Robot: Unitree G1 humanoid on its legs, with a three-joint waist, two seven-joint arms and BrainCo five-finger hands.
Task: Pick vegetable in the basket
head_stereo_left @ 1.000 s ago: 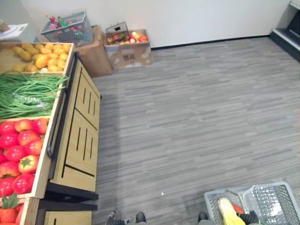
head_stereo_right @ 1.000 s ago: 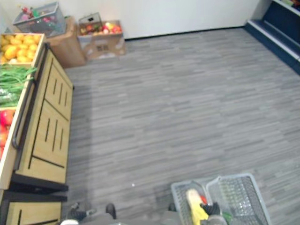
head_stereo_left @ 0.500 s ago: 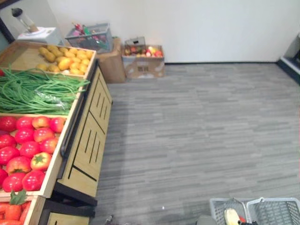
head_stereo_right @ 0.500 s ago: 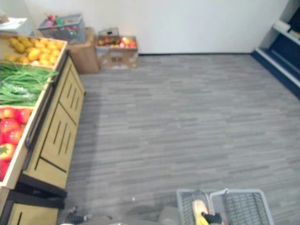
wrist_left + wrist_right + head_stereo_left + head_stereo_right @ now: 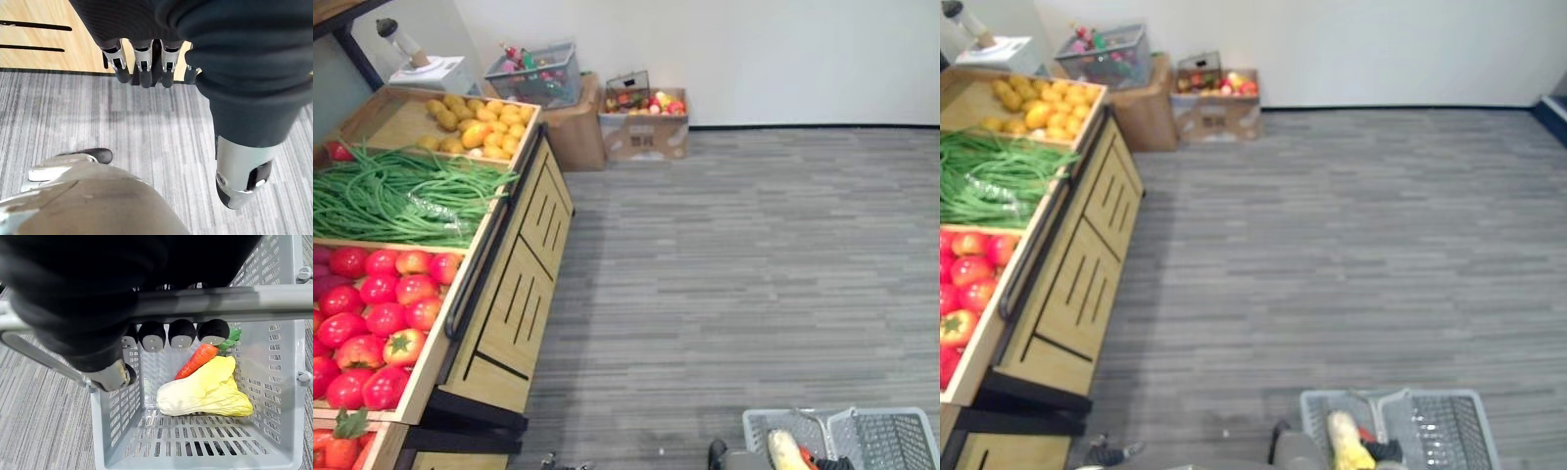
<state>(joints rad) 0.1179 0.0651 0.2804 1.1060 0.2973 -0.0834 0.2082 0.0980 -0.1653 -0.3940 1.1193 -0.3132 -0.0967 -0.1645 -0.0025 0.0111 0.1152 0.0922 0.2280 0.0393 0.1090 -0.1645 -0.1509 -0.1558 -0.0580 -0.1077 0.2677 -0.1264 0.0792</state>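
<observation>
Since a pale yellow leafy cabbage [image 5: 205, 391] and an orange carrot [image 5: 195, 361] already lie in the grey plastic basket [image 5: 281, 333] at 5 o'clock, part looks done. The right hand [image 5: 182, 333] curls round its grey bar handle [image 5: 234, 303]. The left hand [image 5: 144, 61] hangs loose, holding nothing. Long green beans [image 5: 401, 196] and round red tomatoes [image 5: 377, 304] wait on the tall wooden stand [image 5: 514, 304] at 9 o'clock. Only grey striped floor [image 5: 734, 274] lies between.

Produce stand [image 5: 514, 284] along left, wide floor [image 5: 754, 264] right, boxes [image 5: 641, 137] by wall
</observation>
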